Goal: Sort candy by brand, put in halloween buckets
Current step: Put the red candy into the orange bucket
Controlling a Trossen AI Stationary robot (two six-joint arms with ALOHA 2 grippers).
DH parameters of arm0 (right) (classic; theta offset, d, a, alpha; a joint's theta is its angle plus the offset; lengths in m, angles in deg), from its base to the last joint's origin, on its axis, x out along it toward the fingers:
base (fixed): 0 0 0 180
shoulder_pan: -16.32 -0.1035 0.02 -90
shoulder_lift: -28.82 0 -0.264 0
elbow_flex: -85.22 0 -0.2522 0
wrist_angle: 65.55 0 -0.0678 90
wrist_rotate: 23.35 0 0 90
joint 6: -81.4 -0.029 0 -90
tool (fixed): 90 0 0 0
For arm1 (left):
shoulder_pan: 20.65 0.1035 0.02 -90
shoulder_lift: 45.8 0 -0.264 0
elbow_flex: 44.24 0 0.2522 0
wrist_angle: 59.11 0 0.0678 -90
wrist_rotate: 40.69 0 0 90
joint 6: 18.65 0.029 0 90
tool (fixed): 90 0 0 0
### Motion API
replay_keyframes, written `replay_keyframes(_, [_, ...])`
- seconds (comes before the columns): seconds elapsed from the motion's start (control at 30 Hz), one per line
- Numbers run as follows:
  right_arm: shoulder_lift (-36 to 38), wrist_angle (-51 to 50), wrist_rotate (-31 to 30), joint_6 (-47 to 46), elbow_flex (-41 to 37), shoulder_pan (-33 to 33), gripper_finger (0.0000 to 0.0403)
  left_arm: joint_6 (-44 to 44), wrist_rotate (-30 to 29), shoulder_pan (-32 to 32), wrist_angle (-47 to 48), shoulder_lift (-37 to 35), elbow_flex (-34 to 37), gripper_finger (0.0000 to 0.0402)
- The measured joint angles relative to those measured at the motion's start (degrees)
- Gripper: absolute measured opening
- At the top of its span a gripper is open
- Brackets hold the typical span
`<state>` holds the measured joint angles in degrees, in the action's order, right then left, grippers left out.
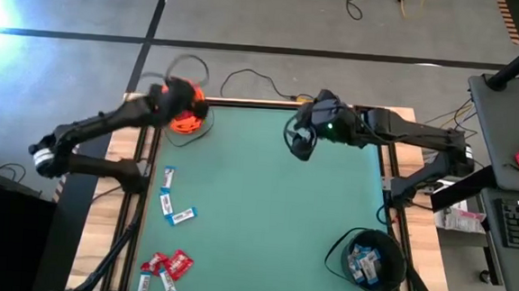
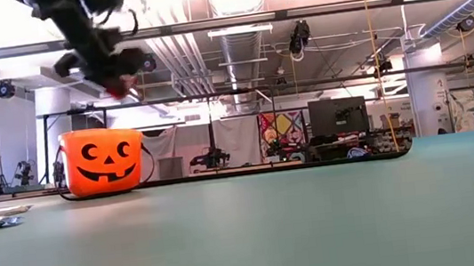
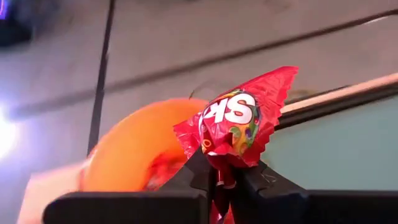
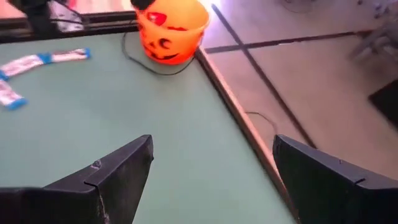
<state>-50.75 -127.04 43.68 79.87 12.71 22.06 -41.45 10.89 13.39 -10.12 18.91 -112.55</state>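
green table (image 2: 320, 231) stretching away, left jaws (image 3: 222, 180) grasping red packet (image 3: 236, 121), right jaws (image 4: 211, 180) released, cluttered workshop behind

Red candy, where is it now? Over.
Left fingers shut on red candy, above orange bucket. Right fingers open, waiting mid-table. Nothing blocking.

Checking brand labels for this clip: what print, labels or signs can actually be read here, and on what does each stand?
"SK": white letters, seen upside down, on the red packet pinched in the left pincer above the orange bucket; the rest of the word is folded away.
Blue bars on the table: print too small to read.
Red packets near the table's edge: too small to read.
Orange bucket: a black face, no words.
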Motion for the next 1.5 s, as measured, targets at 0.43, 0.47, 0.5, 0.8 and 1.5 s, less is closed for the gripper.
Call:
replay_keyframes(0.43, [1.2,-12.0,12.8,1.2,-0.1,5.2,0.0325,-3.2,18.3,21.6,15.9,21.1,-12.1,0.0013])
replay_keyframes(0.47, [1.7,-13.7,12.8,1.2,-0.1,5.2,0.0325,-3.2,18.2,21.9,18.2,23.2,-14.0,0.0016])
replay_keyframes(0.5, [2.3,-15.2,12.7,1.1,-0.1,5.2,0.0325,-3.2,18.2,22.3,20.5,25.2,-15.8,0.0022])
replay_keyframes(0.8, [9.8,-19.6,12.5,-5.8,-0.3,5.0,0.0325,0.4,18.0,21.0,34.4,35.5,-30.7,0.0135])
replay_keyframes(1.5, [17.4,-1.0,6.9,-11.0,-15.3,0.8,0.0325,-20.9,21.9,-50.0,38.7,10.5,-28.2,0.0246])
